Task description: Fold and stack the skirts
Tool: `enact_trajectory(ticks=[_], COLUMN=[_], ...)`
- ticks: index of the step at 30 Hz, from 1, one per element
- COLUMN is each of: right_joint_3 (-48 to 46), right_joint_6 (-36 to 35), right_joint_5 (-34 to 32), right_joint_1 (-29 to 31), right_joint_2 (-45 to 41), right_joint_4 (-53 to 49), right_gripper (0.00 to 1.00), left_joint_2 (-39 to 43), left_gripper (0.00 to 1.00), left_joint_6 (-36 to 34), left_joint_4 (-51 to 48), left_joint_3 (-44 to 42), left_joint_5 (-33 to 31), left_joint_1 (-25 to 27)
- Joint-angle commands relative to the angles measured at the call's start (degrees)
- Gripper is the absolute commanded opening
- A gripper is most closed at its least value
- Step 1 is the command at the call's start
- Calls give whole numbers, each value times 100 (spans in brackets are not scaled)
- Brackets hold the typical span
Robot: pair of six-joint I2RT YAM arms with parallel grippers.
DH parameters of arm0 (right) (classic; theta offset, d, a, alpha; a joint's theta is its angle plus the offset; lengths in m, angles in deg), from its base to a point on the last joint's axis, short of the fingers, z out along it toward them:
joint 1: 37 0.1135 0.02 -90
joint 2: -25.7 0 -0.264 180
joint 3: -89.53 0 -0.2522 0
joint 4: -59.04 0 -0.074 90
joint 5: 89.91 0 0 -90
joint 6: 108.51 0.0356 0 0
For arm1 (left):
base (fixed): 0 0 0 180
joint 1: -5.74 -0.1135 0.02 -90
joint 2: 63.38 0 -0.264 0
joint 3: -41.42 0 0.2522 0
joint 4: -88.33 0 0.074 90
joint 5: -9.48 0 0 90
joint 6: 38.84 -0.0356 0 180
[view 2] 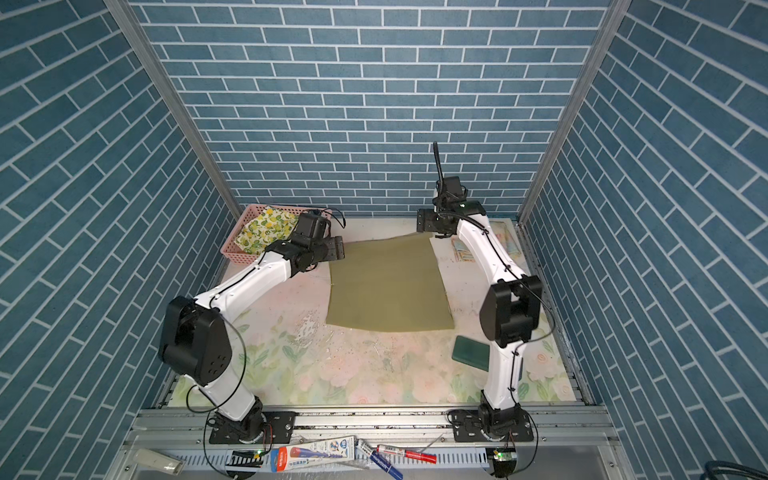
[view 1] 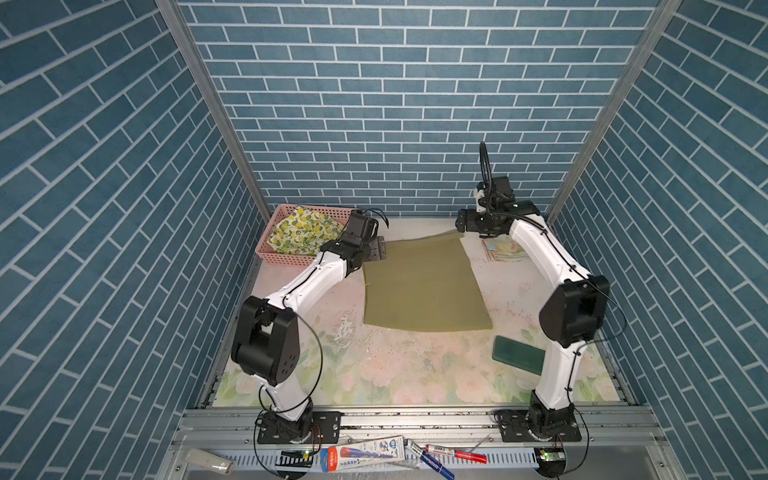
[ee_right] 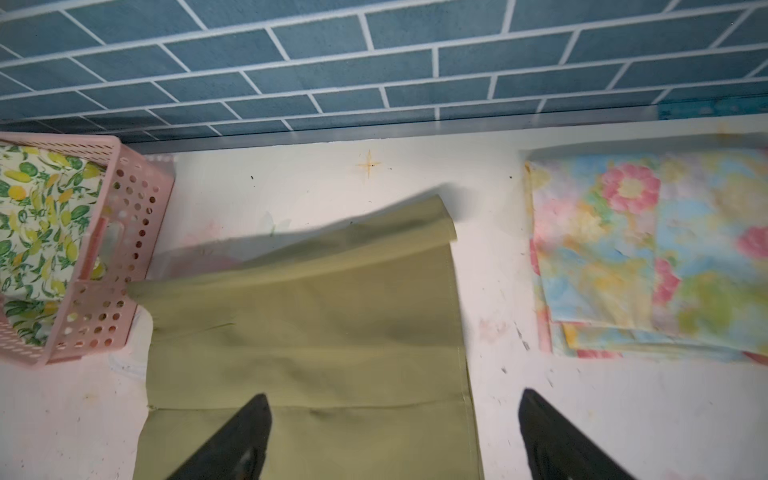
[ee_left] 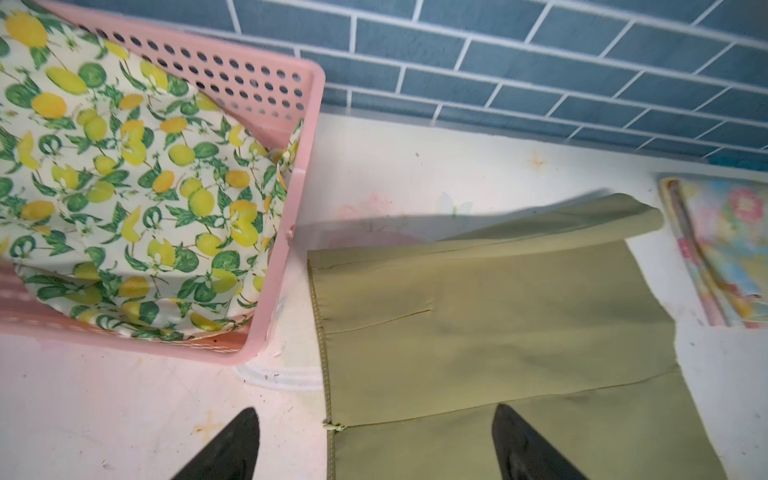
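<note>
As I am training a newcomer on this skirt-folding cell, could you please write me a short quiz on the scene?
1. True or false: the lemon-print skirt lies in the pink basket.
2. What do the left claw and right claw, both poised at the olive skirt, grip?
3. Which skirt lies folded at the far right of the table? A. lemon-print skirt B. olive skirt C. pastel floral skirt

Key: 1 true; 2 nothing, both stand open; 3 C.
</note>
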Motion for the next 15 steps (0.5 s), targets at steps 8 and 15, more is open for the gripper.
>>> enact_trajectory(ticks=[8, 15], right_joint_3=[-2925, -3615], right_joint_6=[695, 1044], right_joint_5=[-8, 244], right_joint_1=[5, -49], right_joint_2=[-1730, -2118], right_joint_4=[1072, 1267], right_gripper=[92, 92], left_joint_2=[692, 748], left_gripper=[86, 83], left_joint_6=[40, 405], left_joint_4=[-139, 51], left_joint_3=[-1580, -2595], left_joint_5=[-136, -181], left_joint_1=[544, 972])
